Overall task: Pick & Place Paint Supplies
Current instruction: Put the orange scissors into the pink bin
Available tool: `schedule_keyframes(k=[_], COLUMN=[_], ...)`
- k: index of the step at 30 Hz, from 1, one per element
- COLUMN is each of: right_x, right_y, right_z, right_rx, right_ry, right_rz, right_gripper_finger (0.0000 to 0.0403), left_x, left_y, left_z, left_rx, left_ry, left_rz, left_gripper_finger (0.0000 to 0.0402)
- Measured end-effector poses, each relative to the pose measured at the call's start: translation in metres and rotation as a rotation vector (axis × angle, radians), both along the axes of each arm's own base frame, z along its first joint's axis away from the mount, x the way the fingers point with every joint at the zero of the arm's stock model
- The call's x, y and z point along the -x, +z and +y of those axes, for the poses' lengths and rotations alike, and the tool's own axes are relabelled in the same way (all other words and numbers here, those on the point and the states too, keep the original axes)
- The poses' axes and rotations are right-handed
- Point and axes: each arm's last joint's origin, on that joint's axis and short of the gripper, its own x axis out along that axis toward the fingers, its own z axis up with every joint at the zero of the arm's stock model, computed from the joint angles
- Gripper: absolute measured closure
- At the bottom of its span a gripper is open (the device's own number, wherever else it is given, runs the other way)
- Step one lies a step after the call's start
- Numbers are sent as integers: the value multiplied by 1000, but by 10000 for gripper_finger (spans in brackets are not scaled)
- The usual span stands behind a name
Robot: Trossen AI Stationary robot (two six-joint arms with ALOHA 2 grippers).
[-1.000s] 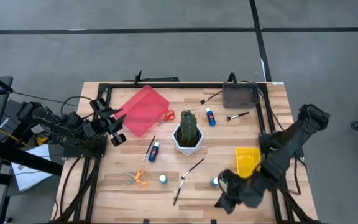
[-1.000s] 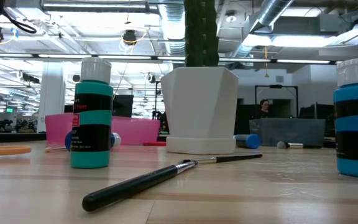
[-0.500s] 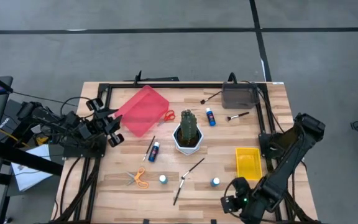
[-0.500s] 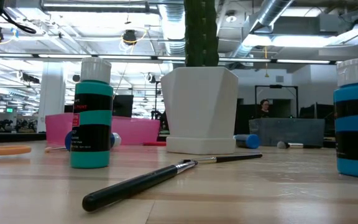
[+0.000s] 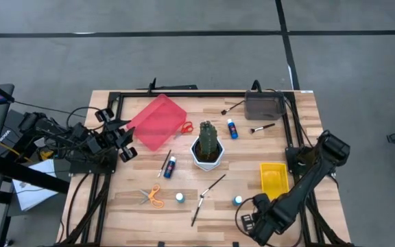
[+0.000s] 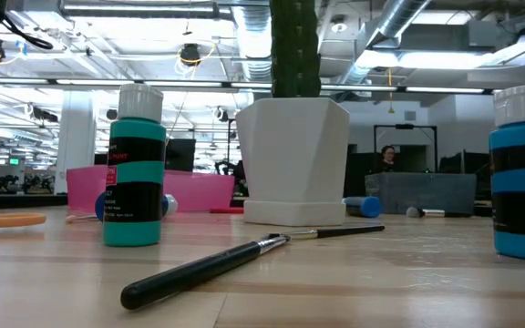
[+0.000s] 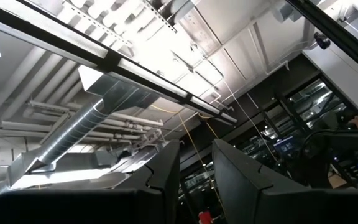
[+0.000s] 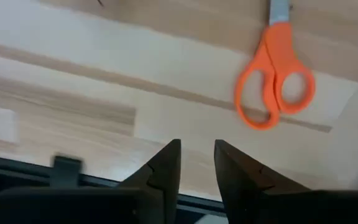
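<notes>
Two small bottles stand on the wooden table: a teal one [image 5: 180, 197] [image 6: 135, 169] and a blue one [image 5: 237, 200] [image 6: 522, 173]. Two more blue bottles [image 5: 170, 167] [image 5: 232, 128] lie on their sides. A long dark paintbrush [image 5: 208, 197] [image 6: 235, 260] lies between the standing bottles. Orange scissors [image 5: 153, 197] [image 8: 275, 81] lie flat near the front left. My right gripper [image 5: 247, 223] [image 8: 197, 146] points down over the table's near edge, right of the blue standing bottle, open by a narrow gap with nothing in it. My left gripper [image 5: 125, 137] [image 7: 196, 146] waits at the left edge, tilted up, open and holding nothing.
A cactus in a white pot [image 5: 207, 145] [image 6: 294, 159] stands mid-table. A pink tray [image 5: 155, 121] is at the back left, a yellow bin [image 5: 273, 178] at the right, a grey box [image 5: 265, 104] at the back right. Smaller brushes [image 5: 164, 163] [image 5: 261, 127] [image 5: 233, 106] and red-handled scissors [image 5: 186, 127] lie about.
My right gripper has sunk toward the table's near edge and tipped over until it points down, drifting a little to the right. The blue standing bottle, partly covered by the arm before, now shows in full. No object has moved.
</notes>
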Motion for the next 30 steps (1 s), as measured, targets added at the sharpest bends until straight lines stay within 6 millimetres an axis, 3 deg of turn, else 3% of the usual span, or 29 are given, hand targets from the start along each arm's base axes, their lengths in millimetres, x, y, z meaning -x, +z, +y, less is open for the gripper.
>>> schedule_keyframes(k=[11, 30], right_x=[1, 7], right_y=[-20, -20], right_z=[4, 1], right_rx=[62, 129], right_ry=[8, -26], right_rz=[59, 82], right_gripper_finger=[316, 317], left_x=[-5, -7], left_y=[-3, -3], left_z=[-4, -4], left_rx=[-37, -41], left_ry=[-75, -71], left_rz=[6, 3], left_gripper_finger=[313, 313])
